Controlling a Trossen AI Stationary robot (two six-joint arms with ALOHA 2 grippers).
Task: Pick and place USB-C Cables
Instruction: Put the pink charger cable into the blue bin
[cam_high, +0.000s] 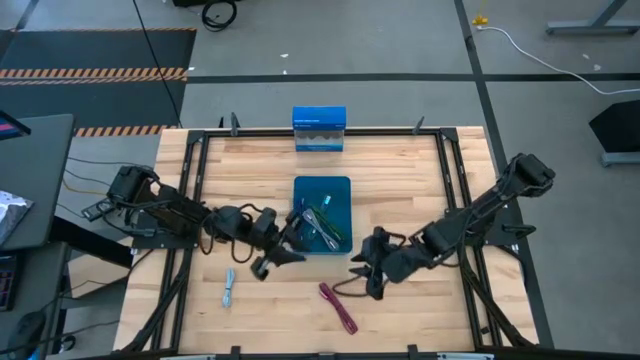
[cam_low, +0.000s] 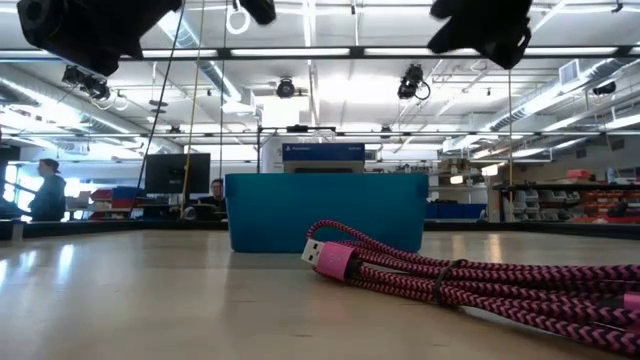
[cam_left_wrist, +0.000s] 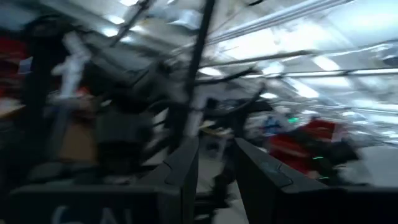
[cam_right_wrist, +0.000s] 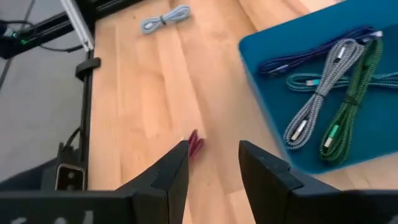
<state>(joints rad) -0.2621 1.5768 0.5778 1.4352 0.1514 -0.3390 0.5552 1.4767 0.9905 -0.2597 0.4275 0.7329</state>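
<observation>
Sorting looks partway done: 4 USB-C Cables (cam_right_wrist: 323, 93) lie in the teal bin (cam_high: 322, 187), the magenta-red cable (cam_high: 338, 306) and pale blue cable (cam_high: 229, 288) lie on the surface (cam_high: 400, 170), right tool (cam_high: 362, 272) part-open and empty near the magenta-red one, left tool (cam_high: 277, 262) narrow, empty.

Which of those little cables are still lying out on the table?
Two: the pale blue cable and the magenta cable. The others lie in the teal tray.

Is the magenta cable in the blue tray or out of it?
Out: the magenta cable lies on the table, apart from the tray.
</observation>
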